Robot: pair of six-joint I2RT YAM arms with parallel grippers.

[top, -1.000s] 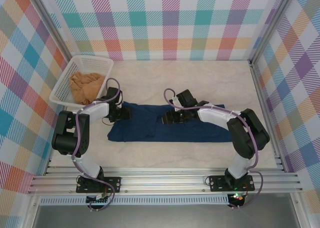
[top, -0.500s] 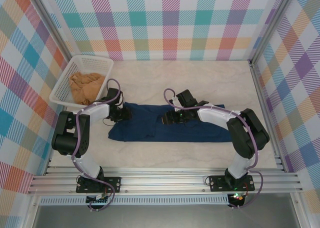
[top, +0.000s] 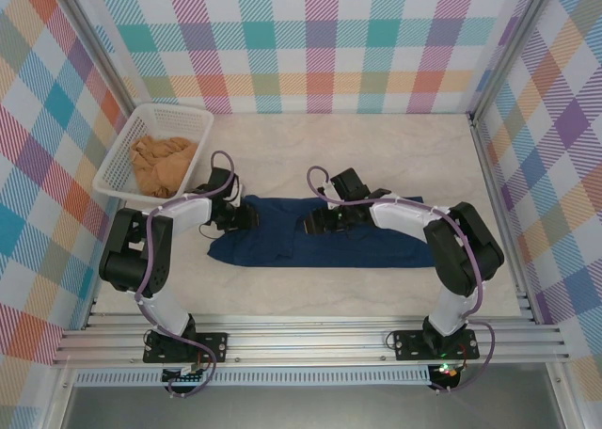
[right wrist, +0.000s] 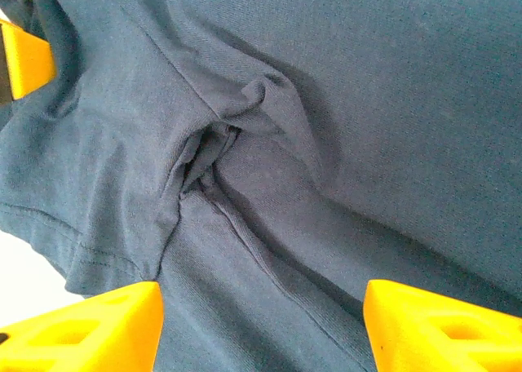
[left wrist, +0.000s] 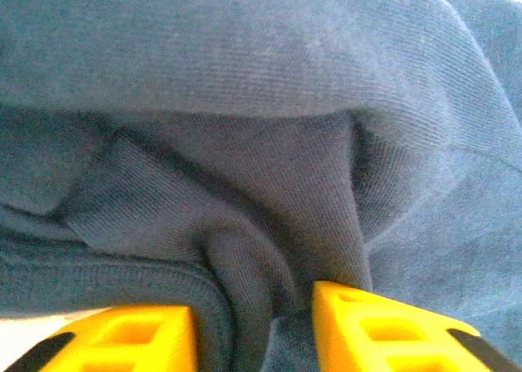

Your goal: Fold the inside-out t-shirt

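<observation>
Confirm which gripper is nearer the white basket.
Left. The left gripper is on the left end of the t-shirt, just right of the basket and its near corner; the right gripper is over the shirt's middle, farther right.

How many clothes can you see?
2. A dark blue t-shirt lies on the table; an orange cloth sits bunched in the white basket, far left. More could hide underneath it.

No readable text, labels or numbers anywhere.
</observation>
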